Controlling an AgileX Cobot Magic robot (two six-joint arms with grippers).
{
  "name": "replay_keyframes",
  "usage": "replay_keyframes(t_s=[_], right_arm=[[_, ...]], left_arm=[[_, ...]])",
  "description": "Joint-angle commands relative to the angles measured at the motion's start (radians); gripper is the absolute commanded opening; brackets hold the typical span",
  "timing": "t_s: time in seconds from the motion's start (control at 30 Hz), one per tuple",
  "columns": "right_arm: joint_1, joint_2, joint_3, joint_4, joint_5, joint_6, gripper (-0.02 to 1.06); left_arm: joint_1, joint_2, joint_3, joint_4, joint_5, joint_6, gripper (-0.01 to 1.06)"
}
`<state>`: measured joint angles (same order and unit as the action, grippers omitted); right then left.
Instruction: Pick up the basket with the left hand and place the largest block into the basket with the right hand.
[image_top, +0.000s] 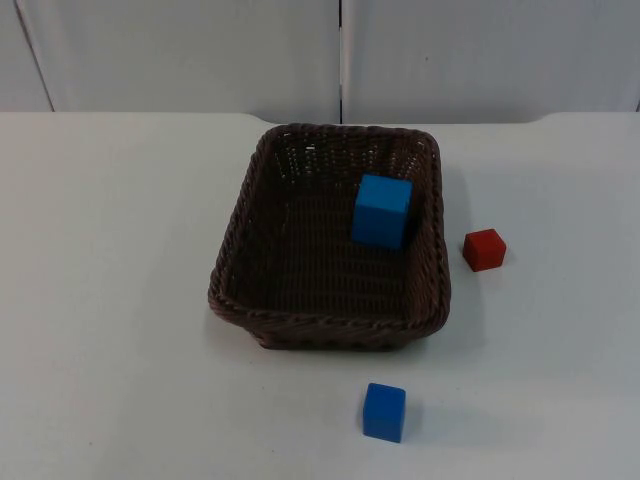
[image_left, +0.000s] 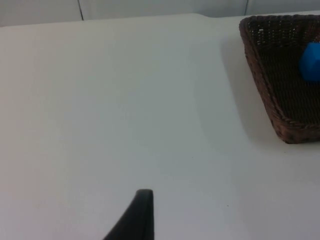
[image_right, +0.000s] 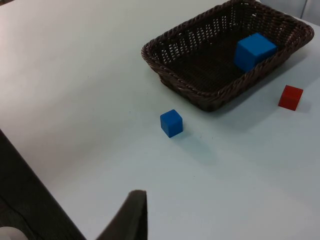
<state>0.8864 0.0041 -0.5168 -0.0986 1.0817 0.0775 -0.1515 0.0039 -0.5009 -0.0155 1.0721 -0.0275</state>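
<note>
**Largest block sitting in the basket, both arms waiting away from it**

The dark brown woven basket (image_top: 330, 245) is standing flat on the white table (image_top: 110, 300), near its middle. The large blue block (image_top: 382, 210) is lying inside the basket, against its right wall toward the far end, and it is sitting slightly tilted against the weave. No writing, brand or label is reading on the blocks, the basket or the table.

Two smaller blocks are lying outside on the table. The small red block (image_top: 484, 249) is sitting just beside the basket's right wall, not touching it. The small blue block (image_top: 384, 412) is sitting near the basket's front wall, toward the viewer, apart from it.

The left gripper is waiting above bare table, well apart from the basket, whose left wall (image_left: 265, 75) is showing off to its side; one black fingertip (image_left: 140, 210) is showing, so whether the jaws are apart or together I cannot tell. The right gripper is likewise hanging back over the table edge, with the small blue block between it and the basket; only one fingertip (image_right: 132, 212) is showing, so its state I cannot tell either.
</note>
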Motion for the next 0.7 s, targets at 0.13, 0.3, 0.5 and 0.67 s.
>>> replay_keyframes(t_s=[0.13, 0.3, 0.5, 0.67], right_arm=[[0.005, -0.004, 0.001, 0.000, -0.003, 0.000, 1.05], [0.005, -0.004, 0.001, 0.000, -0.003, 0.000, 1.05], [0.005, -0.004, 0.001, 0.000, -0.003, 0.000, 1.05], [0.005, -0.004, 0.001, 0.000, -0.003, 0.000, 1.05]], left_arm=[[0.002, -0.004, 0.005, 0.002, 0.000, 0.001, 1.05], [0.045, -0.004, 0.005, 0.005, 0.000, 0.001, 1.05], [0.111, -0.004, 0.005, 0.005, 0.000, 0.001, 1.05], [0.155, -0.004, 0.005, 0.005, 0.000, 0.001, 1.05]])
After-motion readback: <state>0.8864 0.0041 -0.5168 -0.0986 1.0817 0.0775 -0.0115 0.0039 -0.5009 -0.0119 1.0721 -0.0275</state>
